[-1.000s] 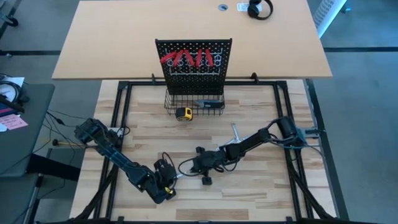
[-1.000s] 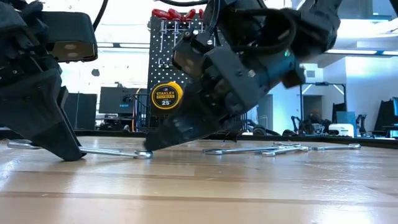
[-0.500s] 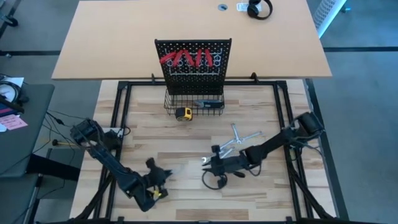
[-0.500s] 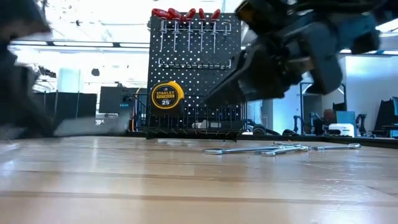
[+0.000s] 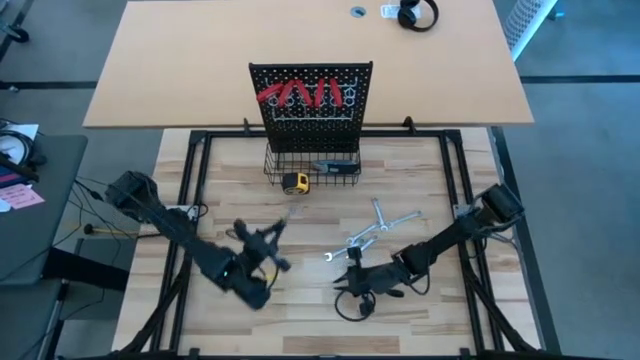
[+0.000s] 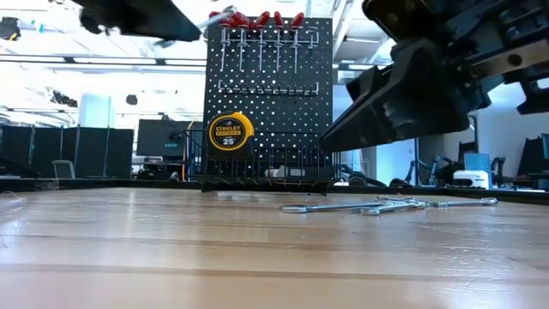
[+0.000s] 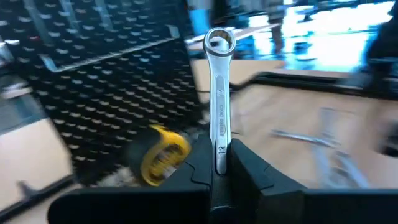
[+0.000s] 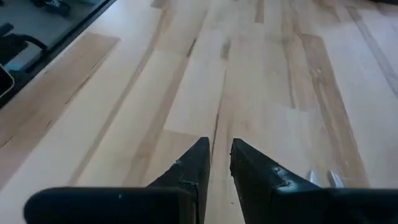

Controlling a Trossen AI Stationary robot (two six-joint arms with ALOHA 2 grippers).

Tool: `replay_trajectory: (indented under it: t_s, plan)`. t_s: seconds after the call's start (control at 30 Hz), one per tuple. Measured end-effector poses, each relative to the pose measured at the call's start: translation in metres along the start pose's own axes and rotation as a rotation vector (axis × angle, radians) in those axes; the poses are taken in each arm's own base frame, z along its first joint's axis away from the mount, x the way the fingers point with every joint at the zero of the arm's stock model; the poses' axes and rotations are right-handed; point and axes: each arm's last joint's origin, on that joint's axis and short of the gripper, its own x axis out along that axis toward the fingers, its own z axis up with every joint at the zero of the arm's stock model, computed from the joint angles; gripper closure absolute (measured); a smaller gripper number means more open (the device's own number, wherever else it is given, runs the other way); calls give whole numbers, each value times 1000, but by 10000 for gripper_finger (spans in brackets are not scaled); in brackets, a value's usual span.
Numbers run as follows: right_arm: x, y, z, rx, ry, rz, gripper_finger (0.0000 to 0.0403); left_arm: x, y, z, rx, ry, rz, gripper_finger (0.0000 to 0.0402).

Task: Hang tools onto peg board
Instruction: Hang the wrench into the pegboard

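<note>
With my left gripper (image 7: 219, 163) pinched shut on the wrench (image 7: 219, 99), ring end up and raised off the table, I need to keep it vertical and line the ring w/ a free hook on the peg board (image 5: 311, 95), approaching slow. My right gripper (image 8: 220, 160) waits low over bare tabletop, fingers slightly apart, nothing held, near the remaining wrenches (image 5: 381, 225).
</note>
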Motion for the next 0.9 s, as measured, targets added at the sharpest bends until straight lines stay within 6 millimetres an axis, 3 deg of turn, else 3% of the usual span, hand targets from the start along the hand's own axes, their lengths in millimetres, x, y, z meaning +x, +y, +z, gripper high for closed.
replay_trajectory:
  t_s: [0.23,0.47,0.67,0.9]
  plan:
    - [-1,3,0,-4,-6,-10,326,64,50,21,-71,30,259,387]
    - [0,-2,1,2,-7,-25,326,119,84,21,-18,102,477,387]
    - [0,-2,1,2,-9,-25,326,140,100,18,10,190,518,387]
    - [0,-2,1,-2,-10,-25,326,150,94,10,89,298,340,388]
